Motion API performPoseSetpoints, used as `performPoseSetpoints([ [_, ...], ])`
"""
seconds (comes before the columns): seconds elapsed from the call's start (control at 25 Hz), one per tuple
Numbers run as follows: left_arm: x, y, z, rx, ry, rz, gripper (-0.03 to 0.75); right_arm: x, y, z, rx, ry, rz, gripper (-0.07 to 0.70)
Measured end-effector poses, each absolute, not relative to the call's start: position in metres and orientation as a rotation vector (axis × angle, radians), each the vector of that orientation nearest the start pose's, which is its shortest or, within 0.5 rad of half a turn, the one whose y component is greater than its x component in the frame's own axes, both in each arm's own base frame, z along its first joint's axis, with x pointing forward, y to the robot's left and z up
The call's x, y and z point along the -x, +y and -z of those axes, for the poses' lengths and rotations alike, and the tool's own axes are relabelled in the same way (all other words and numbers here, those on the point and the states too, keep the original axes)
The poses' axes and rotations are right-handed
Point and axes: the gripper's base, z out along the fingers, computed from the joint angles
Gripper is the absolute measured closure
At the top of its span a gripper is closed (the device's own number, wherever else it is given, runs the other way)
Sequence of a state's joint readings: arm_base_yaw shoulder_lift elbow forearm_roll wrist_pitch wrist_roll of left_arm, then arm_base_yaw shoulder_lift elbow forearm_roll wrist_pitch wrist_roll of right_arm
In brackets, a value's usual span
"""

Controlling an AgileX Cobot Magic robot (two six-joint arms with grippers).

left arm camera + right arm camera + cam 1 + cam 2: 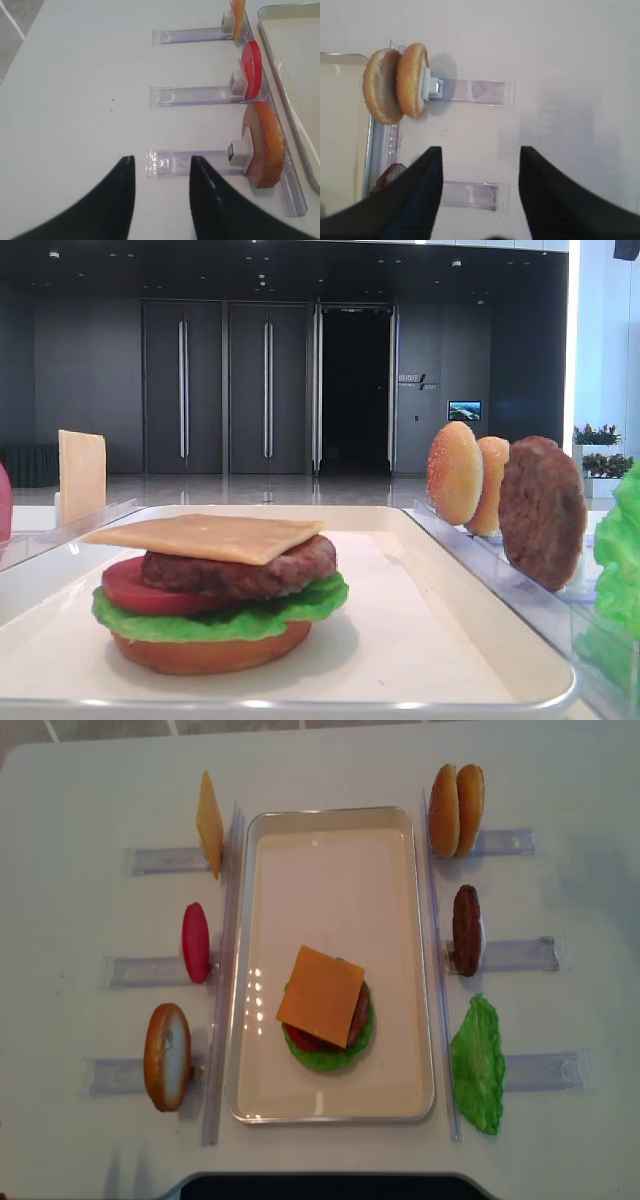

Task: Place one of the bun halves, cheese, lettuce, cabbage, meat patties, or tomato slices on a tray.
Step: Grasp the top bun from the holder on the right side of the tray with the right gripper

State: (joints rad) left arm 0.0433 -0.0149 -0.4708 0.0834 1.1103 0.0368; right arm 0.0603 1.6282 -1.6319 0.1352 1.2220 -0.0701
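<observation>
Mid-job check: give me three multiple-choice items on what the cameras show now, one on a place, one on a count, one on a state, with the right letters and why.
1. Where does the cheese slice on the stack lie?
A. on top of the meat patty
B. under the lettuce
C. on the bare table

2. How many buns stand in the rack at the tray's far right corner?
A. one
B. two
C. four

3. How do the jaws of the right gripper stand?
A. shut on a bun
B. shut on lettuce
C. apart, with nothing between them

Answers:
1 A: the front view shows the slice resting on the meat patty, over tomato and lettuce, on the tray.
2 B: two domed buns stand side by side there.
3 C: the right wrist view shows bare table between the jaws.
</observation>
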Motion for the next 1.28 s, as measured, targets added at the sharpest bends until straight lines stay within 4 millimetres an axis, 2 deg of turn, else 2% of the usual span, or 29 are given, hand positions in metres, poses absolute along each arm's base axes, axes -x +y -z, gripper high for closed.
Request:
performPoseSetpoints([
  [0.16, 0.006, 0.007, -0.265, 0.013, 2.109, -0.149, 0.433, -0.339, 0.035, -0.366, 0.11, 2.695, -0.191, 0.265],
  [0.28, 0.006, 0.007, -0.265, 0.013, 2.109, -0.149, 0.433, -0.337, 0.051, -0.366, 0.127, 2.7, -0.179, 0.265],
  [0.4, 0.006, 0.007, -0.265, 0.013, 2.109, -0.149, 0.433, -0.334, 0.084, -0.362, 0.188, 2.714, -0.177, 0.265],
  [0.52, 0.006, 0.007, -0.265, 0.013, 2.109, -0.149, 0.433, -0.332, 0.122, -0.349, 0.27, 2.753, -0.206, 0.265],
  [0.64, 0.006, 0.007, -0.265, 0.013, 2.109, -0.149, 0.433, -0.335, 0.146, -0.337, 0.326, 2.782, -0.224, 0.262],
  [0.76, 0.006, 0.007, -0.265, 0.013, 2.109, -0.149, 0.433, -0.344, 0.161, -0.329, 0.349, 2.793, -0.24, 0.237],
  [0.88, 0.006, 0.007, -0.265, 0.013, 2.109, -0.149, 0.433, -0.357, 0.168, -0.323, 0.337, 2.794, -0.261, 0.194],
  [1.04, 0.006, 0.007, -0.265, 0.013, 2.109, -0.149, 0.433, -0.373, 0.173, -0.312, 0.326, 2.788, -0.249, 0.179],
  [1.28, 0.006, 0.007, -0.265, 0.013, 2.109, -0.149, 0.433, -0.391, 0.162, -0.295, 0.237, 2.795, -0.243, 0.178],
])
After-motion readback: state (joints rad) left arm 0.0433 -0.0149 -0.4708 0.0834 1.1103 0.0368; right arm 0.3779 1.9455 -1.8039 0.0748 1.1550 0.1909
